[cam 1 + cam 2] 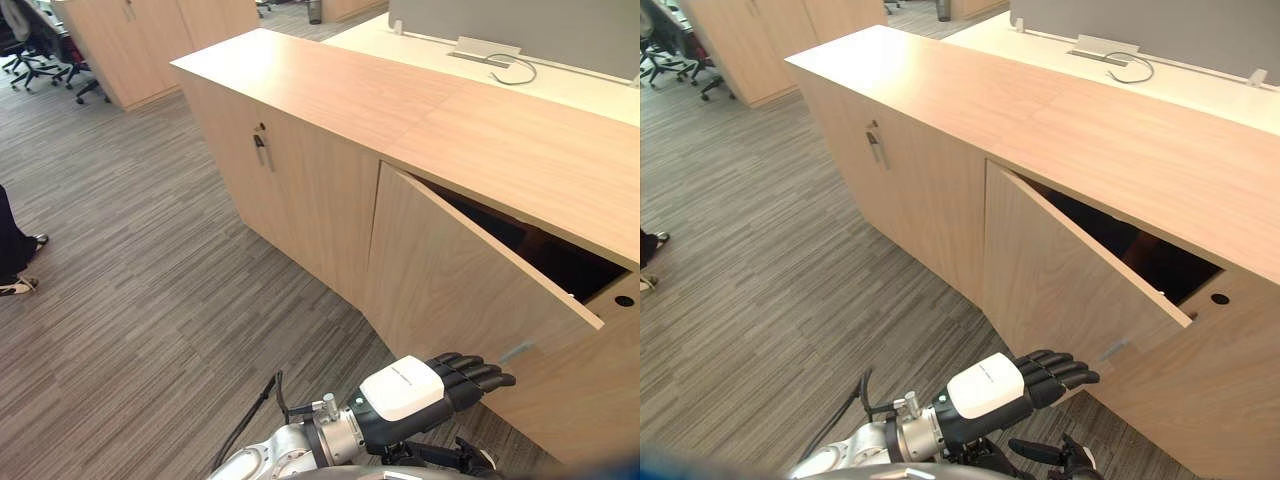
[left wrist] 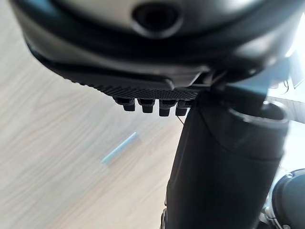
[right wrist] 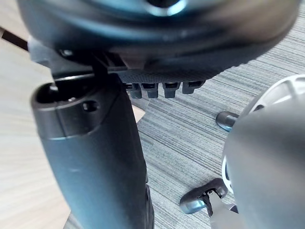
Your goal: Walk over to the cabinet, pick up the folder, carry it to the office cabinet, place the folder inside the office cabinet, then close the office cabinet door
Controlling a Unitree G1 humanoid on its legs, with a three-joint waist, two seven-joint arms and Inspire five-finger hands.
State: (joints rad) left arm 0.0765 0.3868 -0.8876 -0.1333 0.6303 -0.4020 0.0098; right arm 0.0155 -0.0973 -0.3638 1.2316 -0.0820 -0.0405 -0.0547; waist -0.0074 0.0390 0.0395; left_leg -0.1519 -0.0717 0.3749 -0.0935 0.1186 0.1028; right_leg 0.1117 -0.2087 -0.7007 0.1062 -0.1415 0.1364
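The low wooden office cabinet runs across the view. Its right door stands ajar, swung out from a hinge on its left edge, and the gap above it shows a dark inside. My left hand reaches in from below with straight fingers held just in front of the door's outer face, near a small pale-blue mark. My right hand hangs low beside it over the carpet, with its fingers relaxed.
The cabinet's left door is closed and has a metal handle. A desk with a grey partition stands behind the cabinet. Another cabinet and office chairs stand at the far left. A person's shoe is on the carpet at the left.
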